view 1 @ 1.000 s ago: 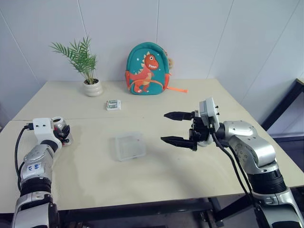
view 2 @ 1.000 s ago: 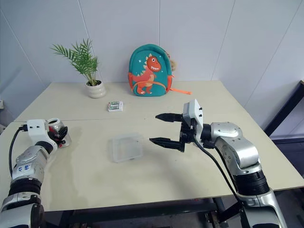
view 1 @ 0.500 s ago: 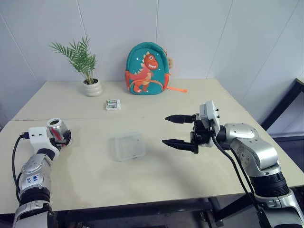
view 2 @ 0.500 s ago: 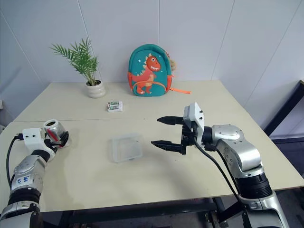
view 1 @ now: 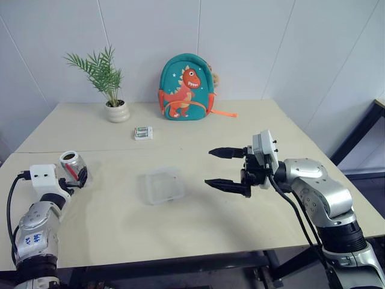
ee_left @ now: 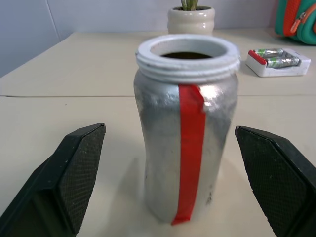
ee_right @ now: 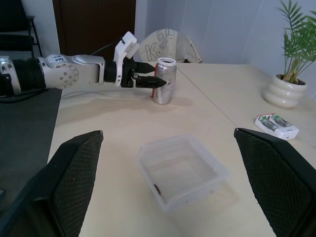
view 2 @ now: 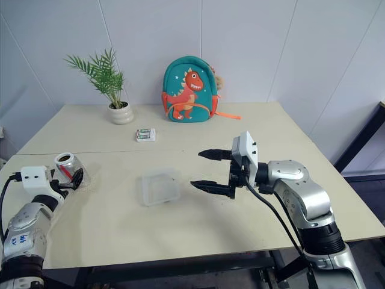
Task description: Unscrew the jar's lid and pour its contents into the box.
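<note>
The jar point(ee_left: 186, 126) stands upright on the table point(view 1: 240, 120), lidless. The left gripper point(ee_left: 168, 182) is spread either side, not touching. The right gripper point(view 1: 227, 169) hangs spread beside the box point(view 1: 164, 185)

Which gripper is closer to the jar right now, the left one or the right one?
Left. The left gripper sits right at the jar, fingers open either side of it. The right gripper hangs open beyond the box, well away from the jar.

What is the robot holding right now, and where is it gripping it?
Nothing. The left gripper is open with the jar standing free between its fingers; the right gripper is open and empty.
</note>
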You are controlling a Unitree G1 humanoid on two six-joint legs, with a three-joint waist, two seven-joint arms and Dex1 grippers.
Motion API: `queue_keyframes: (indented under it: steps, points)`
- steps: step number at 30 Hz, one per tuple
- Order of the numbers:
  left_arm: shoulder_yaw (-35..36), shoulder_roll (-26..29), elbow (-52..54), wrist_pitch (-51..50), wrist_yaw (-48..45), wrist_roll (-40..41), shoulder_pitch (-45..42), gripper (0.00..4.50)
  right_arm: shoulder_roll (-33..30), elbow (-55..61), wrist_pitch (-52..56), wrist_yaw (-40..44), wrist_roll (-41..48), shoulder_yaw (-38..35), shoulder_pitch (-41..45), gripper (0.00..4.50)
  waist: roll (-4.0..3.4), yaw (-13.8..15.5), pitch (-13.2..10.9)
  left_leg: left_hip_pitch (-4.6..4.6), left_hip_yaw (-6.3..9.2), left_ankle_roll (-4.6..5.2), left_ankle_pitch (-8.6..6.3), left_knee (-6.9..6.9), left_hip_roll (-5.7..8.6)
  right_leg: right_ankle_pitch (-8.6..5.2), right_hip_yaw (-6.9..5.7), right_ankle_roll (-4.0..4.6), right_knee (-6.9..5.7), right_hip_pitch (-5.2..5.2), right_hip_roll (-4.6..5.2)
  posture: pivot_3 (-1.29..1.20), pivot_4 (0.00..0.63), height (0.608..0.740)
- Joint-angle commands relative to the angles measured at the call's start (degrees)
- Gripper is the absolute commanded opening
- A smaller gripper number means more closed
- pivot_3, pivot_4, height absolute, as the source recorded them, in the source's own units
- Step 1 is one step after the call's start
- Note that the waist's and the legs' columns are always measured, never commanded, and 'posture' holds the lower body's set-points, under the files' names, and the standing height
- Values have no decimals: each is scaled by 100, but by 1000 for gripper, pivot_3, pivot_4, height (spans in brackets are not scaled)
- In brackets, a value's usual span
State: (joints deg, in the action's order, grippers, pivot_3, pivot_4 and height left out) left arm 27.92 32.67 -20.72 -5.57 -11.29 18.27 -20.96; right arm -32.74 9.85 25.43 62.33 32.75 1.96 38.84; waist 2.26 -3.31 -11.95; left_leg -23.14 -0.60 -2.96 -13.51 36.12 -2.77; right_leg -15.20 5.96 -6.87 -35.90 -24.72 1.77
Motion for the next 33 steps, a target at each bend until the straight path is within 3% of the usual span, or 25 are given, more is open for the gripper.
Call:
queue_keyframes:
  steps: [1,5,9,13,21,26,33]
  points:
    - [216,-82,1031,-279,217,157,397,4477,1,292,-8,-40,111,-111,-73,4500,0,-6,0,0,1,0,0,0,0,0,0,0,0,-1,0,0,150,740]
    - [343,-99,2097,-638,255,201,1030,4477,-57,360,-3,-55,128,-180,-186,4500,0,-12,0,1,0,-1,-1,-3,-2,-2,0,3,2,-1,0,0,150,740]
    - [459,306,3107,-873,-467,433,1738,4477,-282,528,103,-61,230,-388,-380,4500,1,-9,0,1,0,-5,-3,-5,-3,-6,1,11,7,0,0,0,150,740]
    - [404,911,3642,-605,-2199,1062,2141,4477,-576,711,252,-36,307,-568,-636,4500,2,7,1,1,0,-6,-4,-6,-5,-59,-2,107,28,1,0,0,150,740]
    - [-67,1758,3542,-280,-4281,1292,2125,4477,-897,614,-135,164,1,-556,-868,4500,2,-53,1,4,-30,4,-10,-19,-8,-61,9,117,58,1,9,0,150,740]
    - [-214,1769,3288,-187,-4654,1322,1648,4477,-914,592,-216,184,-69,-550,-885,4500,2,-121,1,2,-31,7,-12,-20,-9,-62,10,116,57,-1,7,0,150,740]
    - [-299,1589,3218,-33,-4442,1014,1600,4477,-905,543,-277,10,-142,-679,-1054,4500,2,-150,1,3,-32,10,-17,-16,-9,-59,16,101,40,-6,4,0,150,740]
